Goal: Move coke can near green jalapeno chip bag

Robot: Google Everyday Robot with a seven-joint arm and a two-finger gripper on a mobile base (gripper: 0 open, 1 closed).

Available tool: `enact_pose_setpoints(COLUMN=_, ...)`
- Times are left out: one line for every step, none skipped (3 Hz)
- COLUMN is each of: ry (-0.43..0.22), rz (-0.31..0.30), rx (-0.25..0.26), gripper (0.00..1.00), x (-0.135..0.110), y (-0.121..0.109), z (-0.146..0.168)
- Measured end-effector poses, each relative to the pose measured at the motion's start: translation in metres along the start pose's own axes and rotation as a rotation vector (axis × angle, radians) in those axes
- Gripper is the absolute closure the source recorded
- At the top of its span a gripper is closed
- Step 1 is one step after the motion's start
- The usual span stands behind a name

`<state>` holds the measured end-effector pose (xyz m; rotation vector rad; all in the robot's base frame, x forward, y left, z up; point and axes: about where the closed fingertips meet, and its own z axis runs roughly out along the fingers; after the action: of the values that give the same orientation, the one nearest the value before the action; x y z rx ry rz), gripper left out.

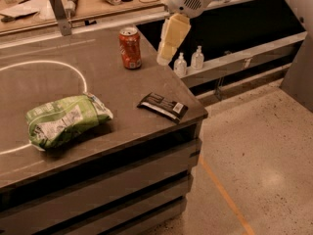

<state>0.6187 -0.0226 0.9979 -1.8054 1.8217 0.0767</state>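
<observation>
- Currently the end effector [164,58] hangs over the right edge of the surface [122,89], just right of the coke can [130,48] and not touching it; can't tell if it's clenched or released.
- Coke can stands upright near the far right edge.
- Green jalapeno chip bag [66,120] lies well apart at front left, bare top between them.
- Black wrapper [163,106] lies flat by the front right corner.
- Two small bottles [180,65] stand on a lower shelf past the edge.
</observation>
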Motion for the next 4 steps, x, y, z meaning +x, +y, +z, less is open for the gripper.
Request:
enact_pose_setpoints(ry=-0.02, rz=0.036, rx=0.067, gripper=0.0, x=-0.002, y=-0.025, z=0.027)
enact_pose_setpoints(ry=-0.075, rz=0.094, rx=0.144, gripper=0.0, x=-0.003, y=-0.057, z=0.053)
enact_pose_setpoints(ry=-0.173, rz=0.161, rx=0.191, gripper=0.0, x=-0.004, y=-0.082, z=0.076)
enact_pose_setpoints(ry=-0.342, rz=0.233, rx=0.183, gripper=0.01, x=-0.016, y=-0.102, z=0.109)
